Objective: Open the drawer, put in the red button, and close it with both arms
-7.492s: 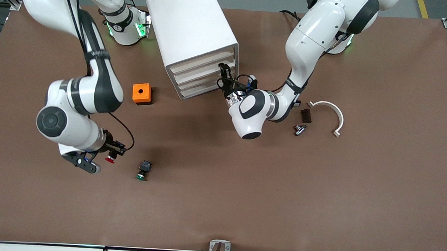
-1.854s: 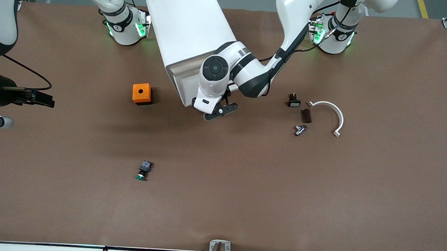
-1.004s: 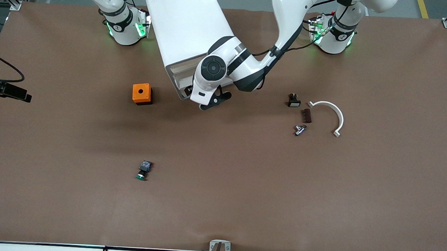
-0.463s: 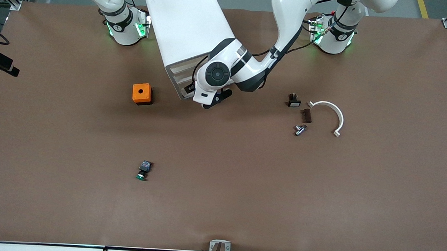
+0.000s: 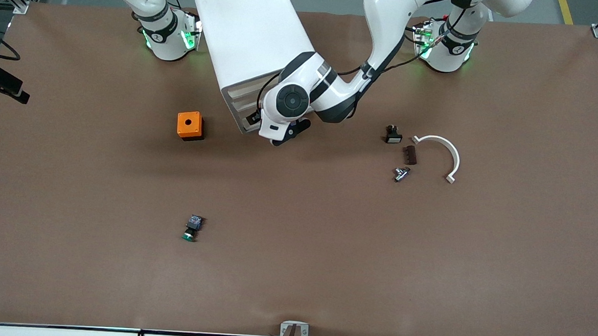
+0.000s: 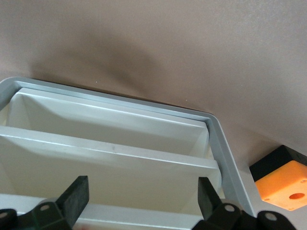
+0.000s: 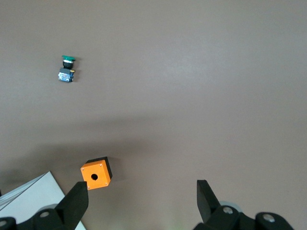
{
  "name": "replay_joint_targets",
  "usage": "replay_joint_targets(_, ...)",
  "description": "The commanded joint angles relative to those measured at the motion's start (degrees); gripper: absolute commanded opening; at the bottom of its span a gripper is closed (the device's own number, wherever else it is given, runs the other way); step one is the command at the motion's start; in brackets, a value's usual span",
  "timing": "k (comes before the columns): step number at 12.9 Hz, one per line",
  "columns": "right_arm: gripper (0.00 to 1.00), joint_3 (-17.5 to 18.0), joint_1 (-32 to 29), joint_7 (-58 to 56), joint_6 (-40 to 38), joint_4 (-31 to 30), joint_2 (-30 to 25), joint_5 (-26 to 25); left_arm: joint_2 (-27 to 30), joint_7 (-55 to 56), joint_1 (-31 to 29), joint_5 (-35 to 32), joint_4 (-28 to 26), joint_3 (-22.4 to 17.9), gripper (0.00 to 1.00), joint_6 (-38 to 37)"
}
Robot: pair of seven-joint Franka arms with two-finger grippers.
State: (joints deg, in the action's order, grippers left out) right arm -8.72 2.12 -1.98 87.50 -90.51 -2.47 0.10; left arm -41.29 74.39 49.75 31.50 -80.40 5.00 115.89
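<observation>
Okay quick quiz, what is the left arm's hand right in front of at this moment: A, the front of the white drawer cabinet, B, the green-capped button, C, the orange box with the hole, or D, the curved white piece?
A: the left hand sits at the front of the white cabinet, and its wrist view looks straight at the drawer fronts.

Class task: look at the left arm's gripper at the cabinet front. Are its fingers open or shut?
Open. In the left wrist view the left gripper has its fingers spread wide, with the white cabinet's drawer fronts showing between them, nothing held.
</observation>
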Motion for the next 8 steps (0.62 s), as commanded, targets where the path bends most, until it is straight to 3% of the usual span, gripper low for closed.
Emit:
replay_joint_targets(1,1.00,0.46,0.26,-2.49,2.76,-5.03,-4.56,-1.68,1.30,0.84,-0.01,1.90,-1.25,0.01,1.00,0.21)
replay_joint_targets(8,1.00,0.37,-0.71,-5.05,2.77,-4.68,-5.00,-0.98,2.79,-1.44,-2.64,0.15,-0.99,-0.52,1.00,0.21)
